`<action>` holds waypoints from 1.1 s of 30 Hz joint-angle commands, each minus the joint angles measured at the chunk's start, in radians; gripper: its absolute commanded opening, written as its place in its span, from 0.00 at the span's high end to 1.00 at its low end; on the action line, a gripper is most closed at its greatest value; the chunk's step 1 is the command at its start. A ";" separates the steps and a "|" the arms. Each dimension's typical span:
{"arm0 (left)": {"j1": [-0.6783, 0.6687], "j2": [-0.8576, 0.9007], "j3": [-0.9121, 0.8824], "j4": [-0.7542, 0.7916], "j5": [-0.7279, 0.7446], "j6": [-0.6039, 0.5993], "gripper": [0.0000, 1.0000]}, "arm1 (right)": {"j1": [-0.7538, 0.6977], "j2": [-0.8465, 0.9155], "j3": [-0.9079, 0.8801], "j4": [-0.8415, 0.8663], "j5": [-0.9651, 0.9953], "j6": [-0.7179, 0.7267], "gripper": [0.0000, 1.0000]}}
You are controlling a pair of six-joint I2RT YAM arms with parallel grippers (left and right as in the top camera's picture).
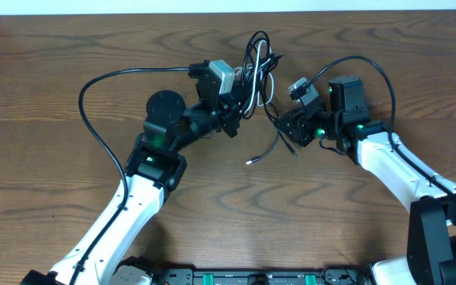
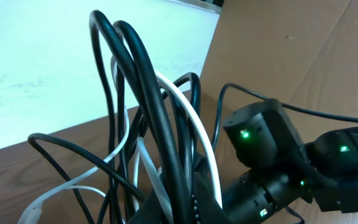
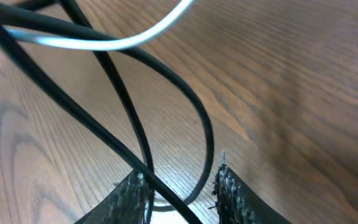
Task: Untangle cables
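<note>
The cables (image 1: 256,67) form a tangled bunch of thin black cords and one white cord at the table's far middle. One loose end (image 1: 252,161) trails toward the front. My left gripper (image 1: 236,107) is shut on the bunch from the left; in the left wrist view the cords (image 2: 154,124) rise in loops out of its fingers (image 2: 191,205). My right gripper (image 1: 282,125) is just right of the bunch, low over the wood. In the right wrist view its fingers (image 3: 182,193) are apart, and two black cords (image 3: 123,118) pass between them. A white cord (image 3: 135,38) crosses above.
The wooden table (image 1: 70,182) ends at its far edge (image 1: 133,14). A thick black arm cable (image 1: 85,103) loops left of the left arm, another (image 1: 374,67) arcs over the right arm. The right arm's wrist (image 2: 272,155) is close beside the bunch.
</note>
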 commanded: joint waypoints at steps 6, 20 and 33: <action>0.041 -0.045 0.006 -0.051 0.017 -0.010 0.92 | -0.079 -0.003 0.005 0.009 -0.099 0.074 0.59; 0.062 -0.045 0.006 -0.161 0.022 -0.010 0.92 | -0.200 -0.009 0.005 0.248 -0.585 0.074 0.04; 0.031 -0.044 0.006 -0.167 0.100 -0.010 0.92 | -0.204 -0.009 0.005 0.414 -0.539 0.074 0.01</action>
